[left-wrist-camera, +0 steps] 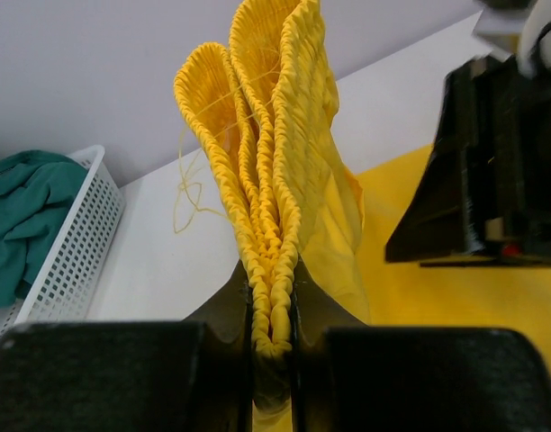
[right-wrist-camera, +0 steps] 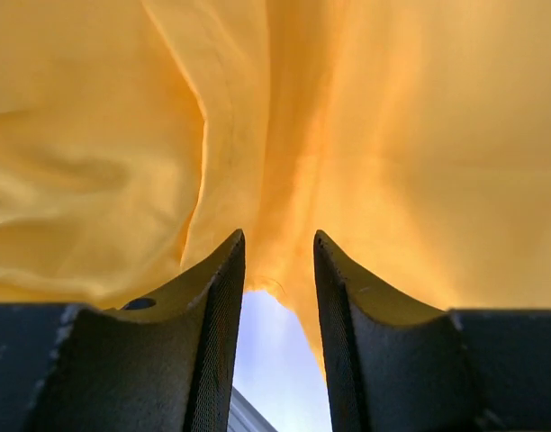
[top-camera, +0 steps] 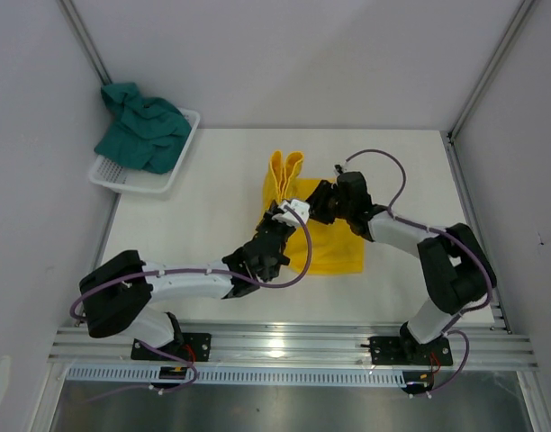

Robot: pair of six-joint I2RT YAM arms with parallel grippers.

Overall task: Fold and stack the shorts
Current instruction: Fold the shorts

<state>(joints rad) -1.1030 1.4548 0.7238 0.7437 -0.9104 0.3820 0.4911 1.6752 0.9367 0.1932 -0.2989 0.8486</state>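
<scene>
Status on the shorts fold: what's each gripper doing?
Left gripper shut on yellow shorts waistband, lifted. Right gripper open, fabric at its tips. Teal shorts bunched in basket. Nothing blocking seen.

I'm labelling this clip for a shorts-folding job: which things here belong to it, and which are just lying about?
Job: yellow shorts, waistband pinched in the left gripper; teal shorts, heaped in the white mesh basket; right gripper, open against the yellow cloth.
Lying about: white mesh basket; table.
</scene>
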